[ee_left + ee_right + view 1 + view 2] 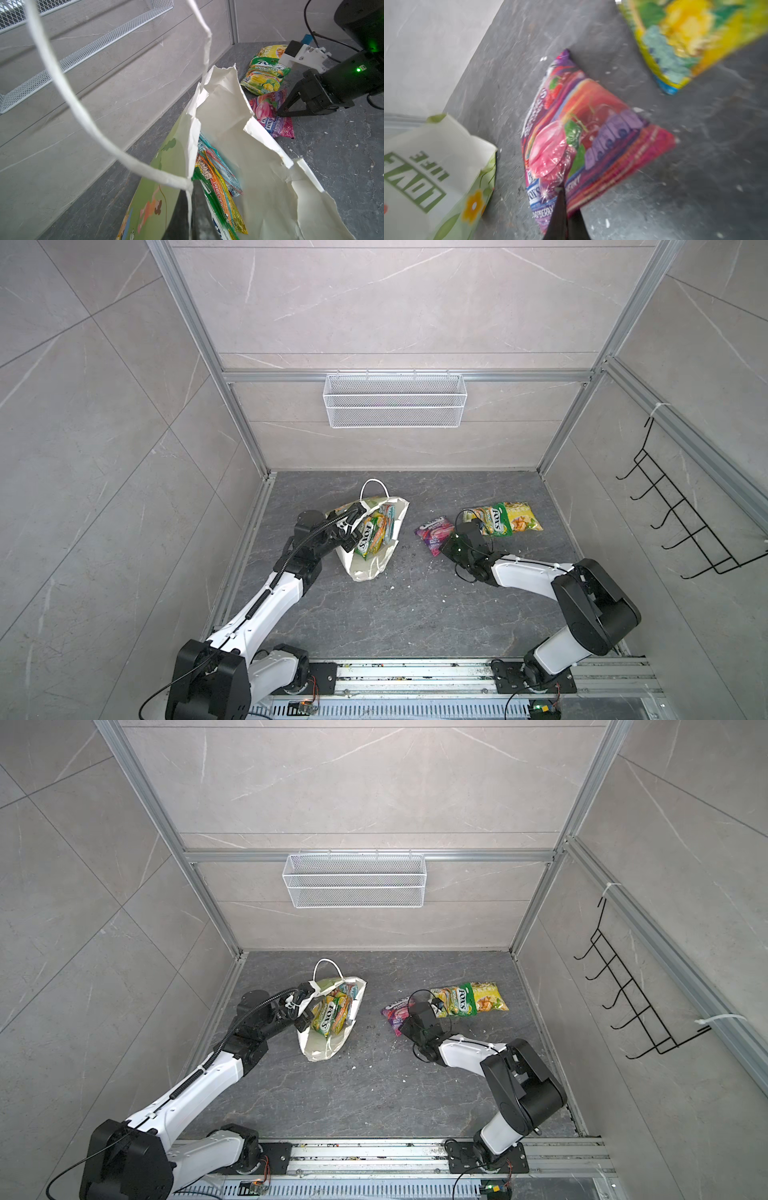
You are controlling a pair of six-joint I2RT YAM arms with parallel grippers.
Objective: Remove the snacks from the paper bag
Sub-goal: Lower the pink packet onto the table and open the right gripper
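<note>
Three snacks out: purple pouch (432, 533), spring-tea pouch (492, 521) and yellow pouch (527, 516) lie flat on the bench (395, 614); the last two touch.
paper bag (368, 568): left of them, mouth open, rim torn, one cord handle (374, 481) up.
Snacks inside: green pouch (365, 544), orange pouch (380, 538) and teal pouch (389, 516), on edge.
left hand (348, 546): clamped on the bag's rim.
right hand (280, 112): fingers together, empty, tip at the purple pouch's edge; contact unclear.

A robot test cell, lab-like. Aluminium frame rails (270, 376) hold stone-look wall panels (395, 302) around a dark desk (395, 614); a slotted mounting track (415, 678) edges it.
</note>
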